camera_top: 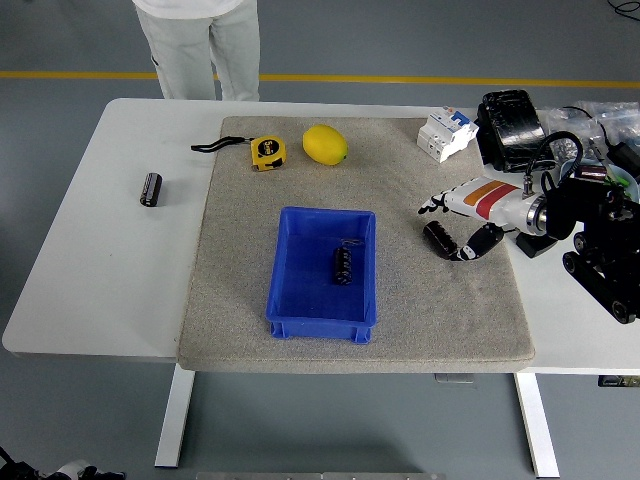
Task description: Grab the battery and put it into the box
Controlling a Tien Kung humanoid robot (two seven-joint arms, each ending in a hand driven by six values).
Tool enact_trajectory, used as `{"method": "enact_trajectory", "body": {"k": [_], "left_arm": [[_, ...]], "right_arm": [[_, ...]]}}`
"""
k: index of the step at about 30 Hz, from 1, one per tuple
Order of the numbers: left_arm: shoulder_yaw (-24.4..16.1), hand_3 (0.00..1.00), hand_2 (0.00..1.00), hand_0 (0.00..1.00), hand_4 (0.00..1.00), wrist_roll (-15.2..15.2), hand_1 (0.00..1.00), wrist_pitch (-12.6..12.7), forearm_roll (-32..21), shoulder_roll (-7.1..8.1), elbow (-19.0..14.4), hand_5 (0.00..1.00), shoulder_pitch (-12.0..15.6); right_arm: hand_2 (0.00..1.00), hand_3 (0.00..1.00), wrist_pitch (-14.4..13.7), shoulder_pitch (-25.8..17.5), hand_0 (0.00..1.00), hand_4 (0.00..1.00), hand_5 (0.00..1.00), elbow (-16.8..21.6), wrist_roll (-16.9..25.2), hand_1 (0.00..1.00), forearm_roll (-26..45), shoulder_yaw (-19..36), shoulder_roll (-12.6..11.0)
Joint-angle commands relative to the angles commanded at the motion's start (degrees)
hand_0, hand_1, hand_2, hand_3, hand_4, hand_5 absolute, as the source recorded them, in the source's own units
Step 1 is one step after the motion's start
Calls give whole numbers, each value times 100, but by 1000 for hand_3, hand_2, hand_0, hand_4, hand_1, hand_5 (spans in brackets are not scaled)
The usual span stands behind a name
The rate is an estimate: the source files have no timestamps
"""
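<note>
A blue box (pixel 287 300) stands on the grey mat, and a dark battery (pixel 343 266) lies inside it, right of centre. A second battery (pixel 150 189) rests on the white table, left of the mat. My right hand (pixel 452 222) hovers over the mat's right side, well right of the box, open with its fingers extended and holding nothing. A dark cylinder (pixel 438 239) lies on the mat just under that hand, beside the thumb. The left hand does not show.
A yellow tape measure (pixel 266 151) and a lemon (pixel 324 144) sit at the mat's far edge. A white breaker (pixel 446 133) and black gear (pixel 510 122) crowd the far right. A person (pixel 198 45) stands beyond the table's far side.
</note>
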Motion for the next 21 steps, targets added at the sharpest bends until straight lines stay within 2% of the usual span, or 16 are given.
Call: {"method": "enact_trajectory", "body": {"k": [4, 5, 10, 11, 21], "left_arm": [[-15, 567, 707, 747, 605, 7, 701, -2, 14, -15, 1, 527, 3], [-25, 567, 705, 747, 605, 8, 701, -1, 22, -16, 4, 527, 4], [8, 567, 705, 747, 605, -10, 701, 11, -22, -8, 11, 527, 8], [12, 567, 705, 747, 605, -13, 701, 16, -32, -9, 14, 528, 9], [88, 567, 707, 747, 605, -21, 702, 28, -159, -49, -9, 528, 28]], "right_arm": [[772, 797, -51, -1, 677, 907, 201, -85, 20, 694, 35, -18, 25], [750, 766, -62, -2, 635, 890, 187, -103, 23, 663, 39, -25, 31], [750, 766, -160, -20, 635, 890, 187, -225, 58, 663, 115, -77, 75], [732, 727, -174, -23, 620, 858, 173, -267, 61, 646, 133, -105, 93], [723, 689, -258, -124, 608, 828, 165, -509, 55, 642, 185, -86, 232]]}}
